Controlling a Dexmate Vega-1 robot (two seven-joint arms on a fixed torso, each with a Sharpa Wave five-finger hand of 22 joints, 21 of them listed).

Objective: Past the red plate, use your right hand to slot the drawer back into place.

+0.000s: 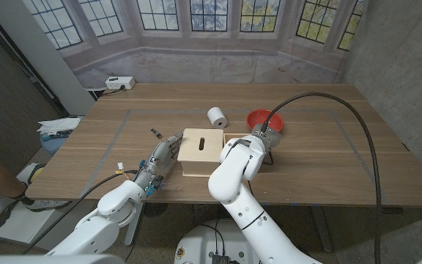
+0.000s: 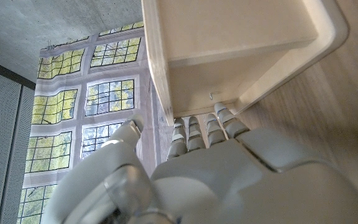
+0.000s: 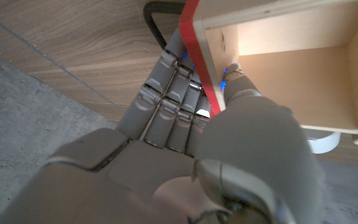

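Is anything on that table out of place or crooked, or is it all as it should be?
One thing: the drawer is pulled out of the wooden box, its inside open to view, on the side facing the red plate. The right hand grips its red front edge. The left hand touches the box's other side. Nothing looks spilled or broken.

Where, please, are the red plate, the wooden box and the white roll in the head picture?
red plate (image 1: 264, 119): head view, on its red inside.
wooden box (image 1: 200, 144): head view, on its top face.
white roll (image 1: 216, 116): head view, on its side.

You will find no readable text here. No label, brand, number or sign stands legibly on anything in view.
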